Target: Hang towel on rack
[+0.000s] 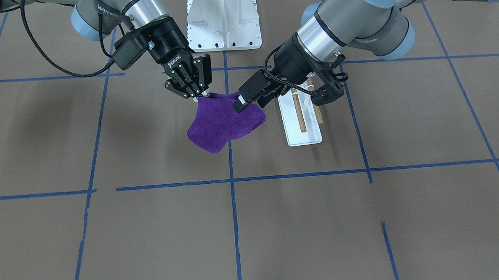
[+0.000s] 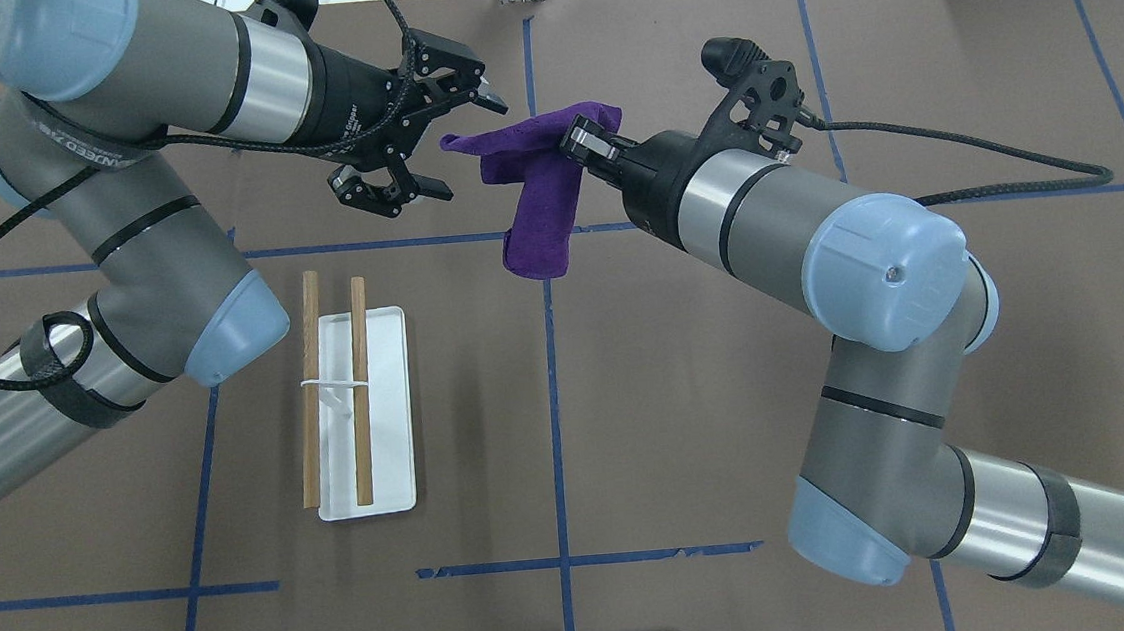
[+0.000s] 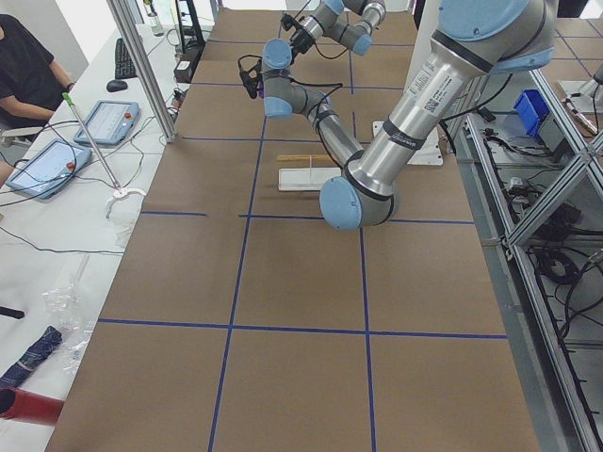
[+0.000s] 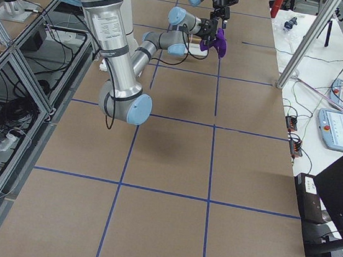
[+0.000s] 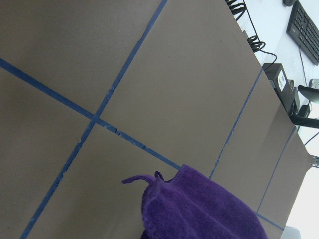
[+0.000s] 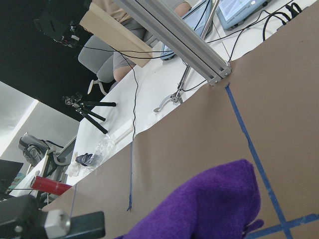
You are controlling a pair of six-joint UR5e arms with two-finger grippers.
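The purple towel hangs in the air above the table, pinched at a top edge by my right gripper, which is shut on it. It also shows in the front view, where the right gripper holds its upper corner. My left gripper is open just left of the towel. The towel's free corner shows between its fingers, and I cannot tell if they touch. The rack, two wooden dowels over a white base, stands nearer the robot on the left side and is bare.
A white bolted pedestal stands at the robot's side of the table. Blue tape lines cross the brown table cover. The left arm's elbow hangs close beside the rack. An operator sits at the side desk.
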